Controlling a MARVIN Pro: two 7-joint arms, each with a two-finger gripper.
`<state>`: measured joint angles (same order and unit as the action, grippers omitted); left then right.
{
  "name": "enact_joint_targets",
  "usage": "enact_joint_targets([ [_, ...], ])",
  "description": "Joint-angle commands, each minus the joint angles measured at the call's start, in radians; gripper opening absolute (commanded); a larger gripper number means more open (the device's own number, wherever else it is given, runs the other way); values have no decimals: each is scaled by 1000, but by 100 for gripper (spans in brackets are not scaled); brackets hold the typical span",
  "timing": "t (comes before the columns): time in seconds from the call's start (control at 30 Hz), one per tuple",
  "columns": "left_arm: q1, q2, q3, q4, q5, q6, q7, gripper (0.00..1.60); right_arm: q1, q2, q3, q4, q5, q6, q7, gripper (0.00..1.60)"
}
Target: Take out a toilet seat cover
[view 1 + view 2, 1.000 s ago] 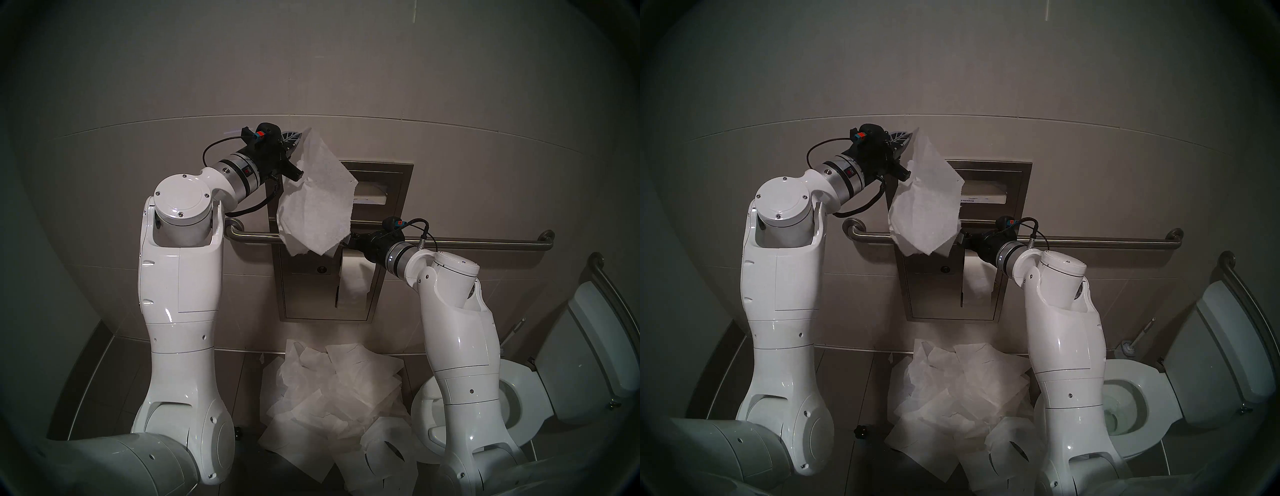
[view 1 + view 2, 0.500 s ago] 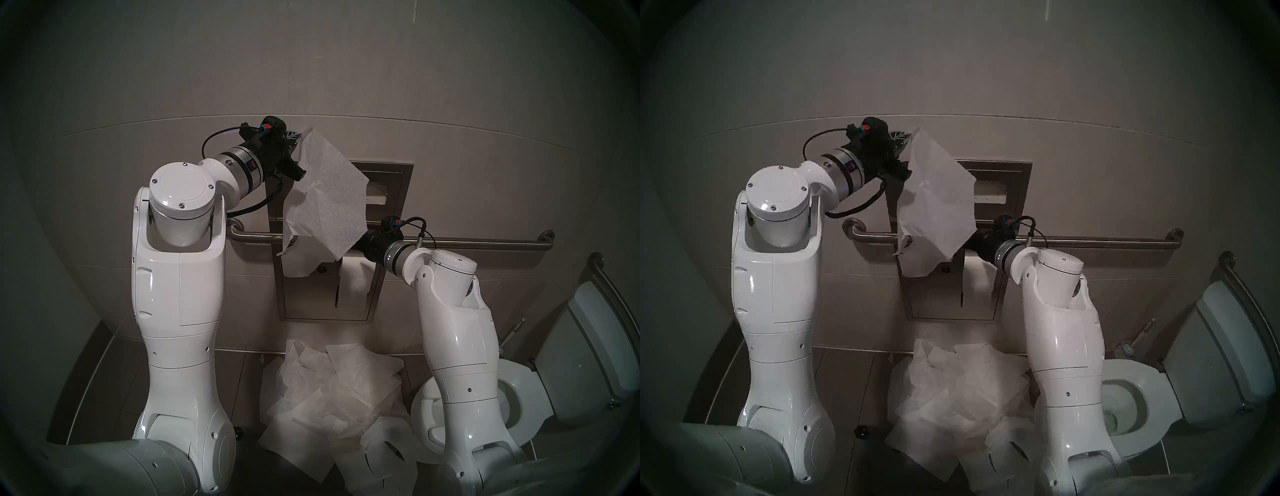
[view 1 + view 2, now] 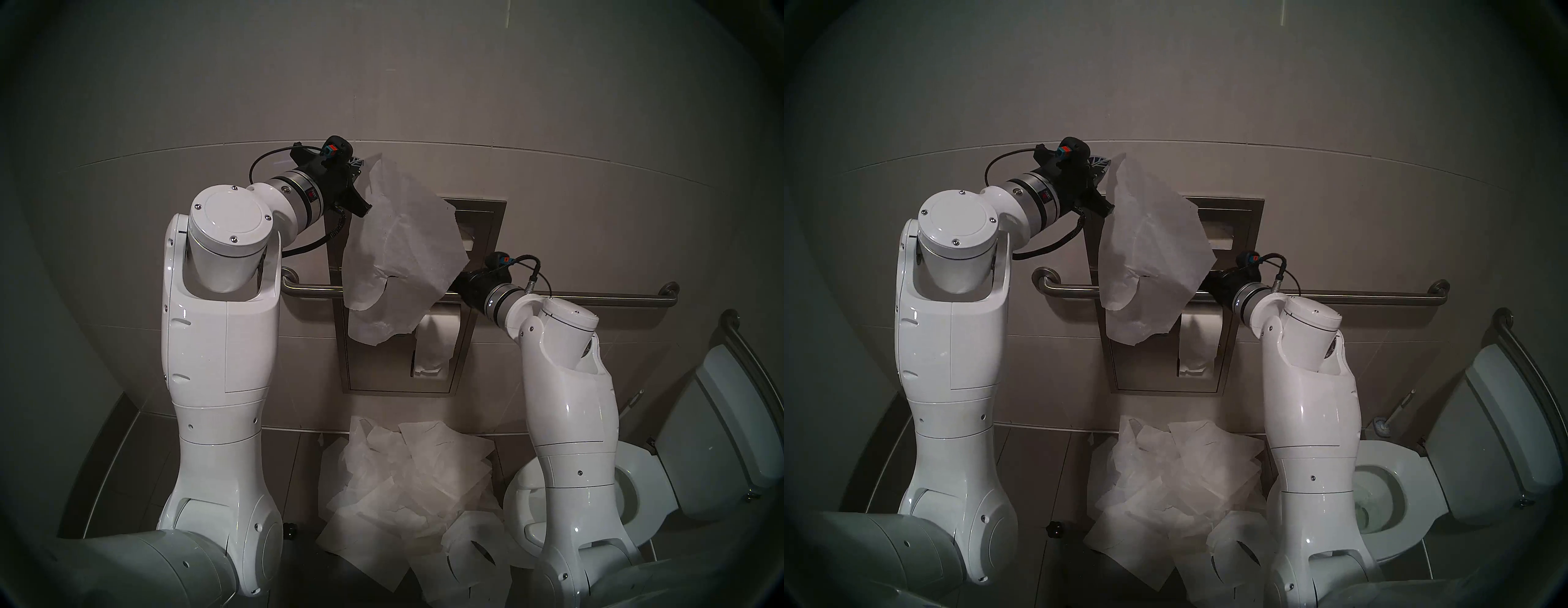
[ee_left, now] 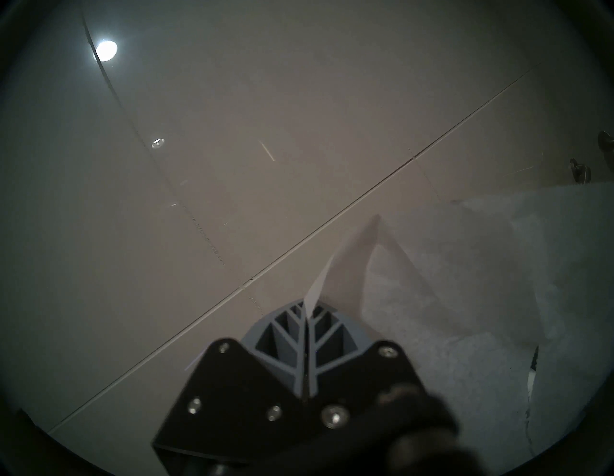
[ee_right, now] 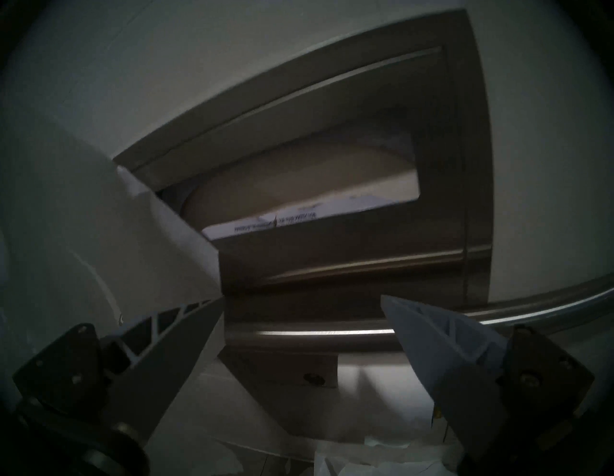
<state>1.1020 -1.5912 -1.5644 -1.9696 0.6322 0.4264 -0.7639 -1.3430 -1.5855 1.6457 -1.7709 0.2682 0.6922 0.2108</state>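
- Since the toilet seat cover hangs free in front of the wall dispenser, with no part visibly caught in the slot, the taking-out looks done or nearly so; what is left, I judge, is to carry the sheet clear and unfold it.
- At far left, the left arm rises from the shoulder, bends at the elbow and reaches up and right, its wrist level with the top of the dispenser.
- Its left gripper is pressed together on an upper corner of the cover: the wrist view shows both grey fingers meeting with a thin paper edge pinched between them.
- From that corner the sheet drapes downward and rightward, crumpled and partly folded, across the grab bar and the upper half of the dispenser; a curved cut line shows near its middle.
- Below it a toilet-paper roll hangs in the lower recess, and a heap of loose sheets lies on the floor.
- Further right, the right arm stands up beside the toilet and bends left toward the sheet's lower right edge.
- Its right gripper is spread apart and holds nothing; the sheet's edge lies against the outer side of one finger, not between the two.
- A second grip there would let both arms spread the cover without tearing it.
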Motion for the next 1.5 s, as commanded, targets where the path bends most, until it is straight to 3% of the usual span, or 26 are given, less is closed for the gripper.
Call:
enact_joint_targets([
  [0.0,-78,-10,9,15,2,-6,11,0,46,-12,0,-43,7,-8,-5,160],
  [0.5,-85,-19,33,63,26,-22,27,0,46,-11,-3,-45,14,-7,-17,160],
  [0.57,-83,-21,34,67,29,-26,31,0,32,-5,-4,-61,22,22,-7,160],
  [0.8,-67,-21,32,82,34,-44,47,0,-123,50,-13,-158,3,134,3,160],
  [1.03,-61,-23,32,113,29,-51,48,0,-212,59,64,-231,11,256,-2,160],
  [1.23,-70,-45,40,156,8,-73,56,0,-297,48,83,-285,28,268,29,160],
  [1.37,-76,-57,46,182,-6,-97,64,0,-278,32,39,-326,22,268,25,160],
  [1.47,-78,-60,50,187,-11,-99,61,0,-207,33,-28,-285,22,268,36,160],
])
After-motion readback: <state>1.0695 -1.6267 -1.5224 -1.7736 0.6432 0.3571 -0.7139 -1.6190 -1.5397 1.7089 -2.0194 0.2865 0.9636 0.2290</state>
